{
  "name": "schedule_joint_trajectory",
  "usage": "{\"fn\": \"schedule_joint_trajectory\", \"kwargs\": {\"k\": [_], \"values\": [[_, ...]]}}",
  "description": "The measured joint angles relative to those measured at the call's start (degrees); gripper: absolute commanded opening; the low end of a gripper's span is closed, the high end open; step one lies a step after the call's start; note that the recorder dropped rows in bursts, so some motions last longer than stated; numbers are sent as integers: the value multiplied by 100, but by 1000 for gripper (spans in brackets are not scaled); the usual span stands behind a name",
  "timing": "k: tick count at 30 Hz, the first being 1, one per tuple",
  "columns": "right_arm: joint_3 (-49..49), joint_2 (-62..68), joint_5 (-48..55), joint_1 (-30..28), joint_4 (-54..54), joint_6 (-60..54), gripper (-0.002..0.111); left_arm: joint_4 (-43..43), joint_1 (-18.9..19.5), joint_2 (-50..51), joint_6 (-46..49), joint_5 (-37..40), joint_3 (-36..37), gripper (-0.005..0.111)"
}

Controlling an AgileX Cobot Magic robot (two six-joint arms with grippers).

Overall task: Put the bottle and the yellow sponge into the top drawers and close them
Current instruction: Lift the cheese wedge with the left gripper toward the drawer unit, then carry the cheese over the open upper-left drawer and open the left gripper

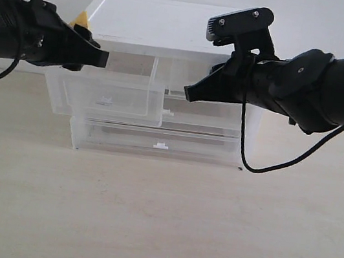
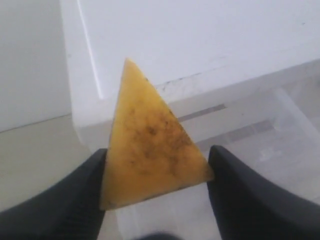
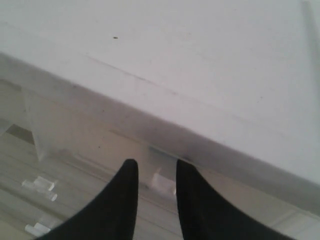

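The yellow sponge (image 2: pixel 150 145), a cheese-like wedge, is pinched between my left gripper's (image 2: pixel 157 160) two fingers. In the exterior view this sponge (image 1: pixel 82 20) peeks out behind the left gripper (image 1: pixel 101 59), which hangs above the pulled-out left top drawer (image 1: pixel 110 86). My right gripper (image 1: pixel 189 94) is at the front of the right top drawer (image 1: pixel 182 108), which sits much further in. Its fingers (image 3: pixel 125 200) stand apart, with the drawer's white tab handle (image 3: pixel 164 182) showing beyond the gap. The bottle is out of view.
The translucent drawer unit has a flat white top (image 1: pixel 156 25) and stands on a pale wooden table (image 1: pixel 158 218). Below the top drawers is a full-width drawer with a white tab handle (image 1: pixel 161 145). A black cable (image 1: pixel 264 166) droops from the right arm.
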Motion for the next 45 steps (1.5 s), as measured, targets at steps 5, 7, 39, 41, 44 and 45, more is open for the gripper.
{"fn": "schedule_joint_trajectory", "kwargs": {"k": [5,7,39,41,44,45], "values": [[0,0,0,0,0,0,24,0,0,126,33,130,-278,4],[0,0,0,0,0,0,24,0,0,184,45,145,-376,4],[0,0,0,0,-22,0,24,0,0,662,-11,800,-345,4],[0,0,0,0,-22,0,24,0,0,662,-11,800,-332,4],[0,0,0,0,-22,0,24,0,0,662,-11,800,-332,4],[0,0,0,0,-22,0,24,0,0,662,-11,800,-332,4]]}}
